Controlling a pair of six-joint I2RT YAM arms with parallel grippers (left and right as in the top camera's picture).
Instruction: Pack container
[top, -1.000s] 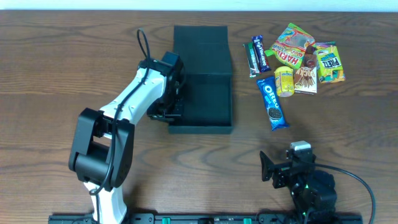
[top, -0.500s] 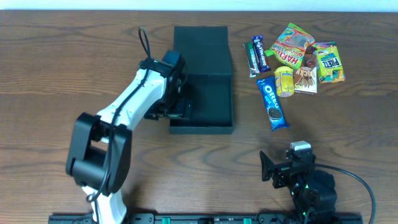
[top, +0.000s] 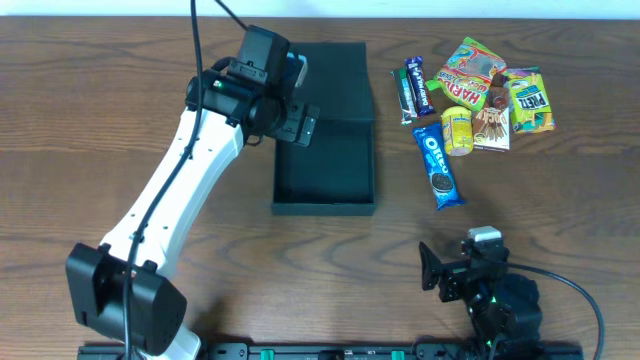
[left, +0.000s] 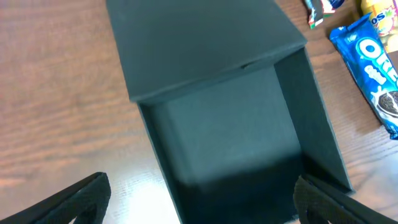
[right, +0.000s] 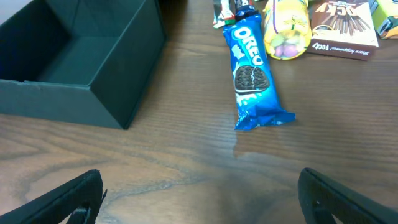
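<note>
Container (top: 325, 168) mid-desk, lid open, empty. Left tool (top: 300, 97) spread, over its 10 o'clock edge. Oreo pack (top: 438, 165) at 12 o'clock from spread right tool (right: 199, 177), long axis roughly 12–6. Right arm nearer.

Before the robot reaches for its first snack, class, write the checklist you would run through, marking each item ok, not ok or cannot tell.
1. The container is open, with its lid folded back flat: ok.
2. Nothing lies inside the container: ok.
3. The left pincer is open and holds nothing: ok.
4. The right pincer is open and holds nothing: ok.
5. The Oreo pack lies flat with nothing on top: ok.
6. Space above the box is free for a drop: not ok, the left pincer hangs over it.
</note>
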